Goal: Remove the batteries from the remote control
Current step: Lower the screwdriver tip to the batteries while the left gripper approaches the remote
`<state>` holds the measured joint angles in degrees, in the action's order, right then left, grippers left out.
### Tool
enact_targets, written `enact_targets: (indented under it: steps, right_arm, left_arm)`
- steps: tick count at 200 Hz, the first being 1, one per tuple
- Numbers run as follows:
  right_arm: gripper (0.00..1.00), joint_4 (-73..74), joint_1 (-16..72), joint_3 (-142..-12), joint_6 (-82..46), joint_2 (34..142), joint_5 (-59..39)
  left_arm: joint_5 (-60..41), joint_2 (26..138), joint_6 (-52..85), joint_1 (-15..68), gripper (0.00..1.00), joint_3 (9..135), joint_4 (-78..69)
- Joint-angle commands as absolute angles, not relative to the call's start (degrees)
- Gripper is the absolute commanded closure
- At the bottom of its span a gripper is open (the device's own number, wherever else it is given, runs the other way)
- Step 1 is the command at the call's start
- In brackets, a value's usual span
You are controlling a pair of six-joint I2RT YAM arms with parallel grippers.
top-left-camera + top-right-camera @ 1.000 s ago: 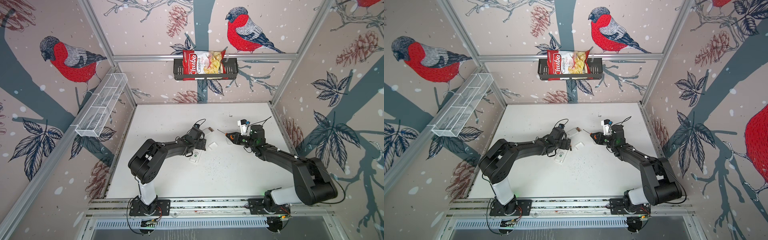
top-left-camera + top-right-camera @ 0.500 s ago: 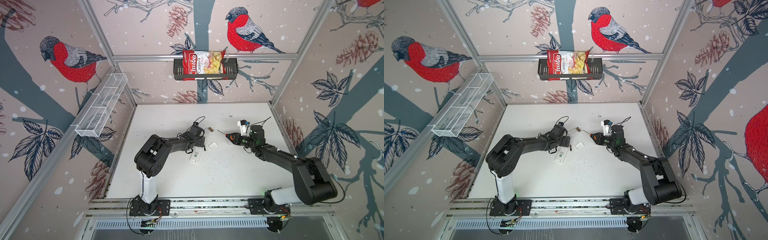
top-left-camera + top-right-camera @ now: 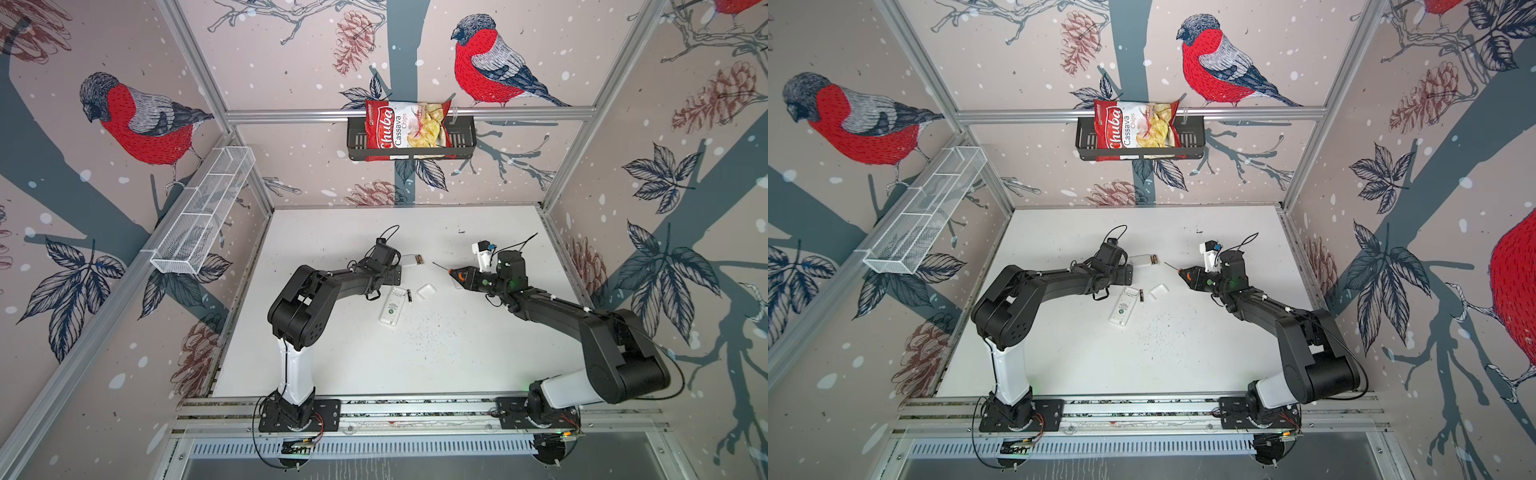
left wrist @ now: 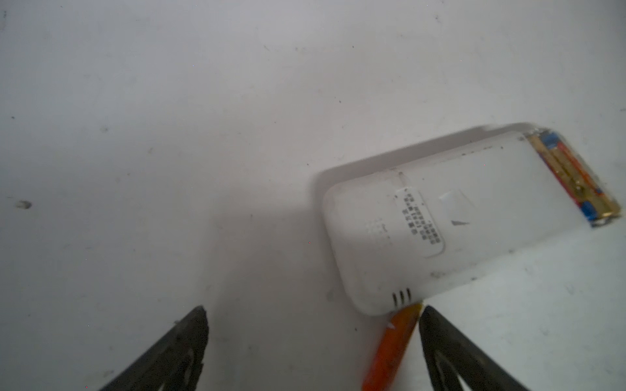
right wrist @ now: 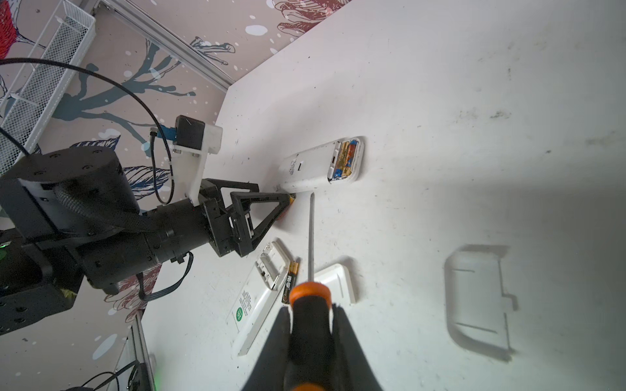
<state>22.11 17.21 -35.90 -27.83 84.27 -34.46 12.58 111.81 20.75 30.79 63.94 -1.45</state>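
The left end effector (image 4: 313, 309) is released: its fingers (image 4: 176, 355) stand wide apart, low over the desk (image 4: 169, 118), with bare surface between them. Just ahead of one fingertip lies the rounded corner of the far remote (image 4: 457, 210), back side up, with two batteries (image 4: 572, 179) seated in the open compartment at its other end. A slim orange object (image 4: 393, 348), too blurred to name, runs along that finger's inner edge and meets the remote's corner. In a top view the near remote (image 3: 392, 306) lies closer to the front rail, its compartment open, a loose battery (image 3: 409, 296) just beside its long edge and a cover (image 3: 427, 291) next to that. The right end effector (image 5: 310, 321) is clenched on the screwdriver (image 5: 310, 292), whose tip hangs over open desk near the far remote's side, not touching it. A second cover (image 5: 477, 301) lies alone, well apart. Wide bare desk runs on to the back wall and to the front rail.
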Motion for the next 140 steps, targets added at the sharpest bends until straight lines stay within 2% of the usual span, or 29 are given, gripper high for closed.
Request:
enact_targets:
  steps: [1,86,140]
  right_arm:
    - [1.0,22.3,17.4,-36.5,-26.2,84.7,-34.9]
    - [1.0,19.9,17.5,-39.0,-24.6,86.2,-34.9]
    - [1.0,9.3,17.8,-46.4,-19.6,91.2,-36.6]
  left_arm:
    - [13.4,112.0,21.6,29.9,0.04,64.6,-3.5]
    - [9.8,113.9,22.8,27.3,0.04,67.0,-5.3]
    - [6.2,112.2,23.7,26.3,0.04,67.4,-7.6]
